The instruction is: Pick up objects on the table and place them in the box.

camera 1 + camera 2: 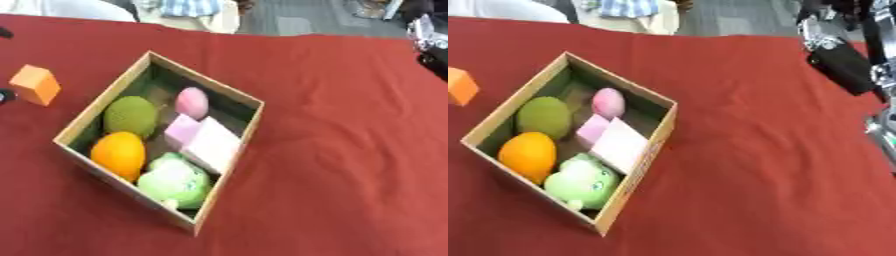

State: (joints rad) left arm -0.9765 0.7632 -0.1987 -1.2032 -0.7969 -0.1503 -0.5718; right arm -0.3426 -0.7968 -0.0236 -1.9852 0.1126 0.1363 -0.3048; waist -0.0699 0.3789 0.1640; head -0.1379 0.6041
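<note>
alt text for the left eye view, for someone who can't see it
A wooden box on a red tablecloth holds an orange fruit, a green fruit, a pink egg, pink blocks and a green plush toy. An orange block lies outside, left.

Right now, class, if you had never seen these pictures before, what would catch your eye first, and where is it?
First the open cardboard box at left of centre on the red tablecloth, packed with an orange fruit, a green fruit, a pink egg, pale pink blocks and a green plush toy. Next, an orange block lying outside, left of the box.
</note>
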